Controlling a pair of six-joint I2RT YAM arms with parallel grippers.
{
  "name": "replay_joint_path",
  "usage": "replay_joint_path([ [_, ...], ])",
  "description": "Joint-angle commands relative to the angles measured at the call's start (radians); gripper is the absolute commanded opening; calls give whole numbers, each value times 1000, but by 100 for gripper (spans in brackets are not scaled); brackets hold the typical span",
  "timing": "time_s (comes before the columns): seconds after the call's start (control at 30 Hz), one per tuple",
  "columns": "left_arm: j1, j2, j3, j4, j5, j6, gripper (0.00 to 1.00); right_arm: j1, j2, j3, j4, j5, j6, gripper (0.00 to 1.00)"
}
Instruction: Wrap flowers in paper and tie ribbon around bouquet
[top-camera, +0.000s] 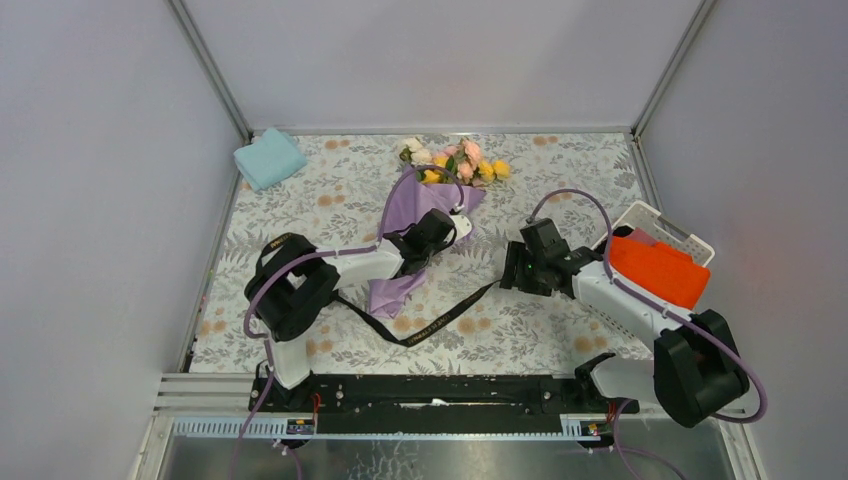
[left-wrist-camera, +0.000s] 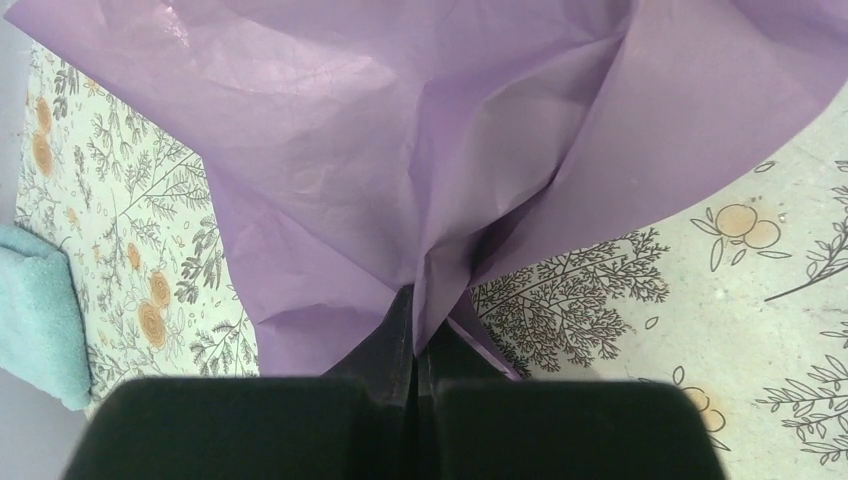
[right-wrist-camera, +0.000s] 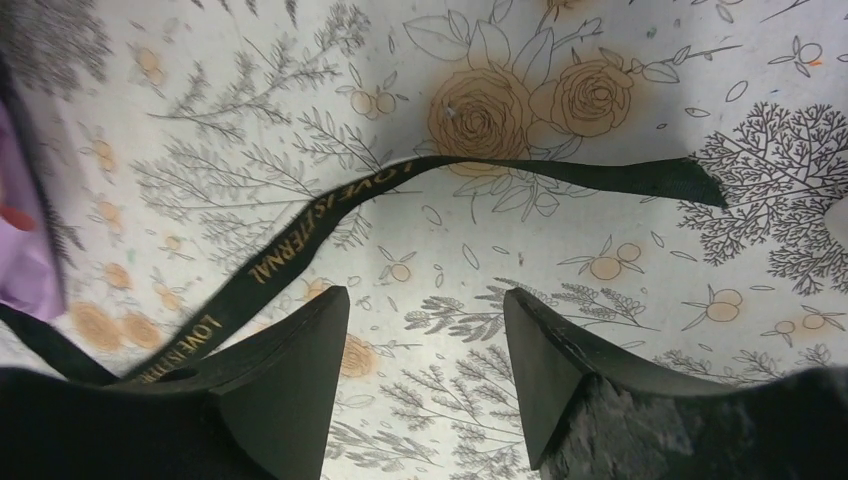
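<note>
The ribbon lies flat on the floral tablecloth, just beyond the right gripper. That gripper's jaws stand apart and hold nothing, and its arm reaches left, low over the table. The left gripper is pinched tight on the lilac paper wrapped around the flowers. An orange cloth fills a white basket beside the right arm.
</note>
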Motion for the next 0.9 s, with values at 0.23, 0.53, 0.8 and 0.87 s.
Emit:
replay_joint_path([
  [0.23, 5, -41, 38, -71, 48, -51, 0, 18, -78, -125, 205, 55, 225, 67],
  [0.53, 5, -54, 25, -79, 55, -61, 0, 21, 20, -93, 301, 34, 268, 68],
  [0.8, 5, -42, 34, -78, 85, -79, 0, 24, 112, -106, 385, -8, 292, 62],
  [0.87, 5, -39, 38, -82, 90, -78, 0, 24, 149, -87, 423, -15, 289, 50],
])
